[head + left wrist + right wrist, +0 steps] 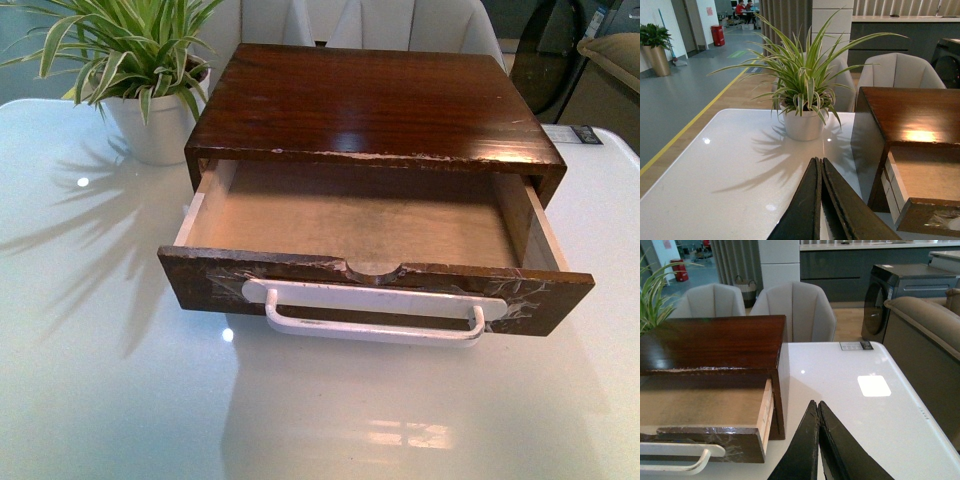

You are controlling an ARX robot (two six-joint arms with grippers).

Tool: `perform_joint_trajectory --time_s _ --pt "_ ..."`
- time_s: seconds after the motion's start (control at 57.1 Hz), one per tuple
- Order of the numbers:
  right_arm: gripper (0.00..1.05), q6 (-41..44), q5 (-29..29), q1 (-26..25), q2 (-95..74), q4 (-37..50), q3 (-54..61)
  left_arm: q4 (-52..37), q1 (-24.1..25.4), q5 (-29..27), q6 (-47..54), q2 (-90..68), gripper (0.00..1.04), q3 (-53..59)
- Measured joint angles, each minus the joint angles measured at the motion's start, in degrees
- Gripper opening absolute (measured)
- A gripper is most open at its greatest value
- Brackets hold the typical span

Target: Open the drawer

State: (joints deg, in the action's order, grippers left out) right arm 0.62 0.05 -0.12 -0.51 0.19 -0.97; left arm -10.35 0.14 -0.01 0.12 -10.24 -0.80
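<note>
The drawer (375, 290) stands pulled well out of its dark wooden cabinet (370, 105), showing a pale, empty inside (350, 222). Its scratched brown front carries a long white bar handle (375, 318) and a half-round notch in the top edge. Neither gripper shows in the front view. My left gripper (820, 162) is shut with nothing in it, hovering over the white table to the left of the drawer (922, 190). My right gripper (817, 405) is also shut and empty, to the right of the drawer's side (765, 415), with the handle's end (690, 457) in sight.
A potted spider plant (140, 70) stands at the cabinet's back left on the glossy white table (110, 400). Pale chairs (795, 310) sit beyond the table's far edge. A brown sofa (925, 335) lies off the right side. A small card (856, 345) rests near the far right edge.
</note>
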Motion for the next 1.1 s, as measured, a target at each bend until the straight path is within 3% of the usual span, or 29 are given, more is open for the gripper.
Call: perform_joint_trajectory --time_s 0.14,0.473,0.508,0.648,0.91,0.963,0.998,1.103 --pt "0.02 0.00 -0.02 0.00 0.13 -0.09 0.00 9.77 0.00 0.00 0.02 8.41 0.02 -0.02" --pt "0.02 0.00 -0.04 0.00 0.20 -0.11 0.00 10.27 0.00 0.00 0.00 9.88 0.02 -0.02" --pt "0.03 0.04 -0.04 0.00 0.20 -0.11 0.00 10.27 0.00 0.00 -0.02 9.88 0.08 -0.02" --pt "0.39 0.00 -0.02 0.00 0.20 -0.11 0.00 10.27 0.00 0.00 -0.02 9.88 0.45 -0.02" --pt "0.83 0.00 -0.02 0.00 0.20 -0.11 0.00 10.27 0.00 0.00 -0.02 9.88 0.91 -0.02" --pt "0.93 0.00 -0.02 0.00 0.20 -0.11 0.00 10.27 0.00 0.02 0.04 9.88 0.98 -0.02" --pt "0.97 -0.02 -0.02 0.00 0.20 -0.11 0.00 10.27 0.00 0.02 0.02 9.88 0.97 -0.02" --pt "0.96 -0.04 -0.02 0.00 0.20 -0.11 0.00 10.27 0.00 0.02 0.00 9.88 0.96 -0.02"
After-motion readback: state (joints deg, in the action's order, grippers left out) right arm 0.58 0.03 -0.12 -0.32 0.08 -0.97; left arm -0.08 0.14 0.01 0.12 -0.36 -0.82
